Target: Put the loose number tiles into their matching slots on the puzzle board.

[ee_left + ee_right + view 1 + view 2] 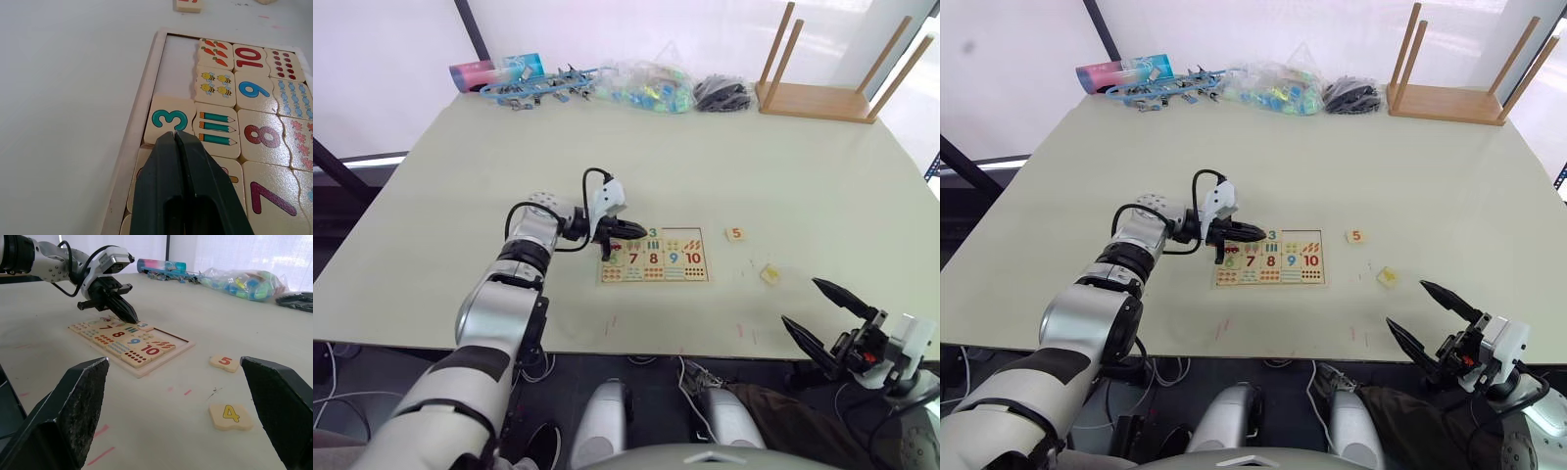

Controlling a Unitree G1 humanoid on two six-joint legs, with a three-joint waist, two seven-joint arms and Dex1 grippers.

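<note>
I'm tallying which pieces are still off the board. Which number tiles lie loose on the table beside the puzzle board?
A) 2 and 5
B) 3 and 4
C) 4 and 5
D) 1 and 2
C: the orange 5 tile and the yellow 4 tile lie on the table, apart from the puzzle board, while the green 3 tile already sits in the board.

The left arm (499, 304), running from the lower left of the left eye view toward its centre, has glossy silver-grey shells with black joints, a looping black cable at the wrist and a white block above the left gripper (631, 231) with its two tapering black fingers. At the lower right, the right gripper (827, 313) has long pointed black fingers on a white-and-black mount with a small red spot.
</note>
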